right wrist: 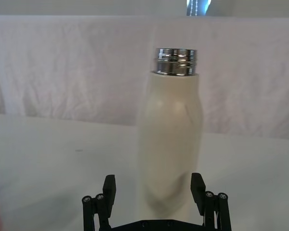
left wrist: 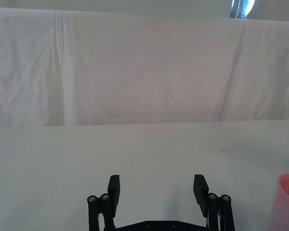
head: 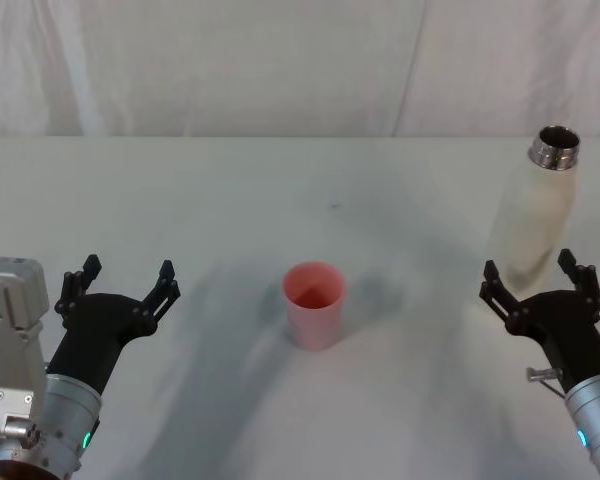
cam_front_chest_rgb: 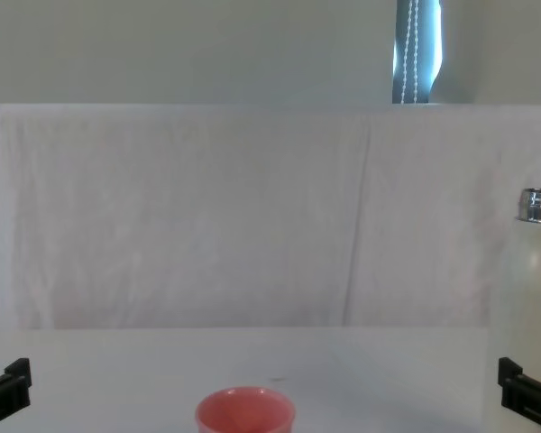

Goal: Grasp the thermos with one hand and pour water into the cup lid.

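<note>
Nearest the robot, the right gripper (head: 537, 270) hovers low over the table (head: 280, 190) with its jaws spread wide and nothing between them, just short of the thermos (head: 537, 205). The left gripper (head: 123, 279) sits idle at the near left, also wide open and empty. The cup (head: 314, 304) stands upright at the table's middle between the two. Farther back on the right, the thermos stands upright, uncapped.
</note>
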`<state>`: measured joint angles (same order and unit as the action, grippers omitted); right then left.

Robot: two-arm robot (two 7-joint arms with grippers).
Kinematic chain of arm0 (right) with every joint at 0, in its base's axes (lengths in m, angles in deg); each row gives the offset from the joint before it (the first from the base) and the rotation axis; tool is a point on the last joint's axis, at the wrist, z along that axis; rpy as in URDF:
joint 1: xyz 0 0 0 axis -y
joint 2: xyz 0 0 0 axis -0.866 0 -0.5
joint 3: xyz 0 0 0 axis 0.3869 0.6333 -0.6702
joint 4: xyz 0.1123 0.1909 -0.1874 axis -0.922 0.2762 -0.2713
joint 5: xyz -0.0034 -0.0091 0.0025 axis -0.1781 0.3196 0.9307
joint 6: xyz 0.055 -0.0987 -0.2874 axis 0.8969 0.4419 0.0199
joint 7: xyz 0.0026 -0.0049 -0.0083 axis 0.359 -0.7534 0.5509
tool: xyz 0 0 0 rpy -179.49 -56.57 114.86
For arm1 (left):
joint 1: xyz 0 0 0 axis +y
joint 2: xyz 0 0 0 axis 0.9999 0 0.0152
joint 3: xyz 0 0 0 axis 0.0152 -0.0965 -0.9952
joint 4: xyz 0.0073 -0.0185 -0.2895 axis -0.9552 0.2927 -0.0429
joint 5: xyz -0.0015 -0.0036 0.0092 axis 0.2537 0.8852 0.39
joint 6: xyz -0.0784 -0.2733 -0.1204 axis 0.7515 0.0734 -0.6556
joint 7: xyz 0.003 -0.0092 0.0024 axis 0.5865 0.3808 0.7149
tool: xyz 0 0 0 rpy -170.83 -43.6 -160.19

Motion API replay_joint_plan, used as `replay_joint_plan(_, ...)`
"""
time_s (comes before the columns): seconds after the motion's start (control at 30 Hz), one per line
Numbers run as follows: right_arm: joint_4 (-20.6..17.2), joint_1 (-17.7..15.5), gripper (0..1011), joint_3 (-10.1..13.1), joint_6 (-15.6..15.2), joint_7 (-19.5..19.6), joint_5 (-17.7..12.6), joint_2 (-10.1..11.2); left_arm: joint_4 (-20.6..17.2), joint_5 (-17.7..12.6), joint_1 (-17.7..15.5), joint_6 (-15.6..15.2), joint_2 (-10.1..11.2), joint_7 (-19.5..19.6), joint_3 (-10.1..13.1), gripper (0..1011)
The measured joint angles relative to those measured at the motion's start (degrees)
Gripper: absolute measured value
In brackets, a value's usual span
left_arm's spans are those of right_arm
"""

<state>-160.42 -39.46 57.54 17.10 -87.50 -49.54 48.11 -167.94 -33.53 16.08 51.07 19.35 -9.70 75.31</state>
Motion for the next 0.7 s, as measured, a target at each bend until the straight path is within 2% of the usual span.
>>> replay_joint_plan(0.3,1.93,1.47,1003,2.12,0.40,-1.49,-0.24,-1.43,0.00,0.00,0.00,0.00,0.00,0.00,0.00,1001)
replay_joint_plan(0.7,3.86,3.56,1003,3.56,-0.44,-3.62,-0.66,-3.90,0.00,0.00,0.00,0.00,0.00,0.00,0.00,1001)
